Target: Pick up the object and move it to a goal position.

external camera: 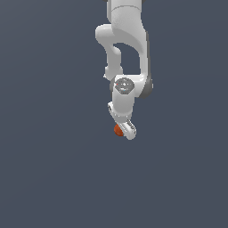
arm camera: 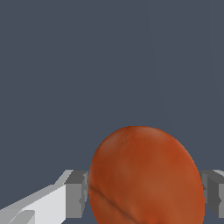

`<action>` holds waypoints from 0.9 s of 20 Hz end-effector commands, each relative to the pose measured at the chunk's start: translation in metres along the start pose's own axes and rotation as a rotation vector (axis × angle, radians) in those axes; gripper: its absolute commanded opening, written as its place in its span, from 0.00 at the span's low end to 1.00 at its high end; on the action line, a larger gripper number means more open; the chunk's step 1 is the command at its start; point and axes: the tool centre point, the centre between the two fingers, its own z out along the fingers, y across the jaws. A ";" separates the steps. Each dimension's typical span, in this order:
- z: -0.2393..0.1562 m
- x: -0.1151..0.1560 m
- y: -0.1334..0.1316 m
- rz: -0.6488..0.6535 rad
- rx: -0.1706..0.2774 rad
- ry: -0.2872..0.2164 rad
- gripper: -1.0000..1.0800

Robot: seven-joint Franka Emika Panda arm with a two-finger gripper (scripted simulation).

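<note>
The orange-red ball (arm camera: 146, 175) fills the lower part of the wrist view and sits between the two grey finger pads (arm camera: 77, 192), which touch it on both sides. In the exterior view the ball (external camera: 118, 130) shows as a small orange spot at the tip of the white gripper (external camera: 123, 130), partly hidden behind the fingers. The gripper points down from the white arm (external camera: 127, 44) and is shut on the ball. No goal marker shows in either view.
A plain dark grey-blue surface (external camera: 53, 169) surrounds the arm on all sides in both views. No other objects, containers or edges show.
</note>
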 end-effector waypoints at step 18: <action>-0.124 -0.048 0.047 0.000 0.001 0.001 0.00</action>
